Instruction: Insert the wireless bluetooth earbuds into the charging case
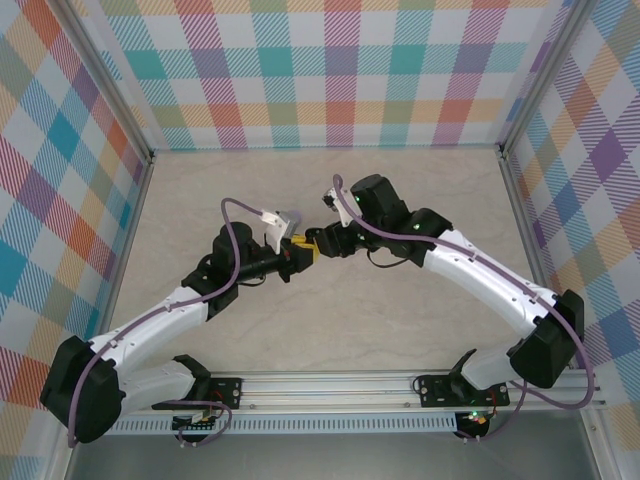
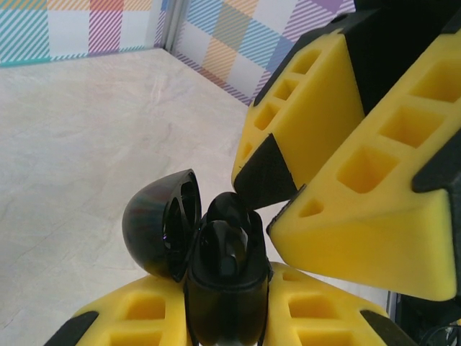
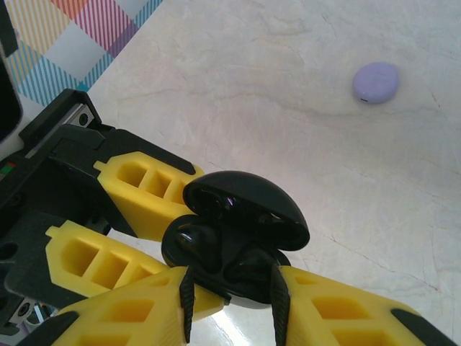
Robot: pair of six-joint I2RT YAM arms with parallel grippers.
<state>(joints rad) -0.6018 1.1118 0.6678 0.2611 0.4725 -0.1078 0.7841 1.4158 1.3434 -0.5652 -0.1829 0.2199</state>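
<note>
A black charging case (image 3: 241, 209) hangs above the table with its lid (image 2: 155, 227) swung open. My left gripper (image 2: 227, 306) is shut on the case's body, with a yellow finger (image 3: 140, 187) on each side. Two black earbuds (image 3: 191, 241) (image 3: 252, 263) sit in the case's wells. My right gripper (image 3: 232, 303) is open, its ribbed black pads (image 3: 277, 303) standing apart over the case's near rim with nothing clamped between them. In the left wrist view its yellow fingers (image 2: 317, 122) hover just above the earbuds (image 2: 220, 249). Both grippers (image 1: 305, 250) meet at mid-table.
A closed lavender case (image 3: 375, 81) lies on the marble-look table (image 3: 346, 180) beyond the grippers. Plaid walls (image 1: 330, 70) close in the table on three sides. A metal rail (image 1: 330, 385) with both arm bases runs along the near edge.
</note>
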